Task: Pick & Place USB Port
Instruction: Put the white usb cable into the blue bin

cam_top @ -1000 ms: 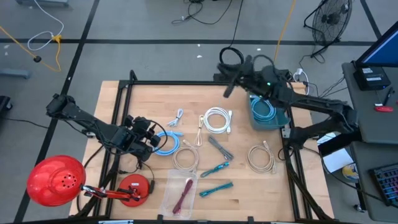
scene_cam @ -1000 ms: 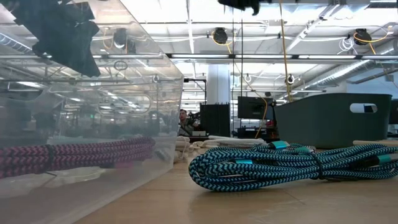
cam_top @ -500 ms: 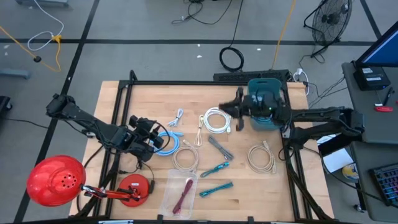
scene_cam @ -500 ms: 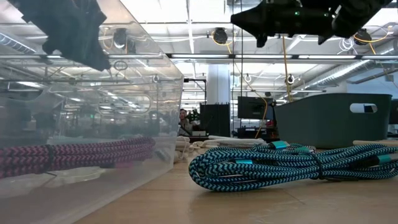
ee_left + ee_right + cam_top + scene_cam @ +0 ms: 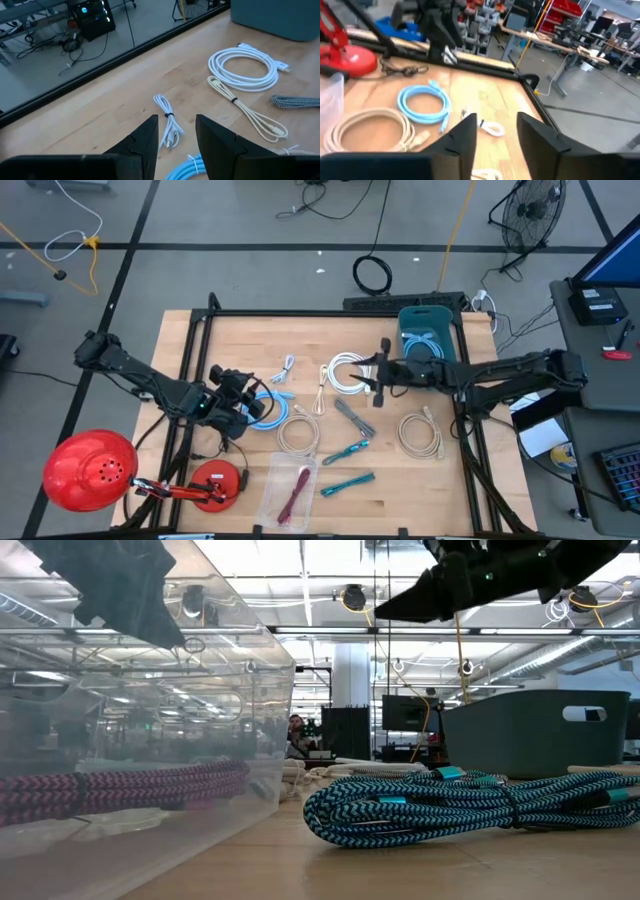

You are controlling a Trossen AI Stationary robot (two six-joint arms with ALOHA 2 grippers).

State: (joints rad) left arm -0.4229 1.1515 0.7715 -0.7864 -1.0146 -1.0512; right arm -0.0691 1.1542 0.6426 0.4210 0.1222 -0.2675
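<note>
Several coiled USB cables lie flat on the wooden table: a white coil, a light-blue coil, a small white bundle, beige coils and teal braided ones. A teal bin at the far right has a light-blue cable in it. My right gripper hovers open beside the white coil, on its right, pointing level toward the table's left. My left gripper hovers open at the light-blue coil's left edge, with nothing between its fingers.
A clear plastic box with a magenta cable stands at the near edge. A red lamp stands at the near left. A grey braided cable and another beige coil lie right of centre. Black frame rails run along the table's sides.
My right gripper has come down from above the table's far edge, swinging toward the near side past the bin to the white coil's right side, and has opened. The cables have stayed where they were.
</note>
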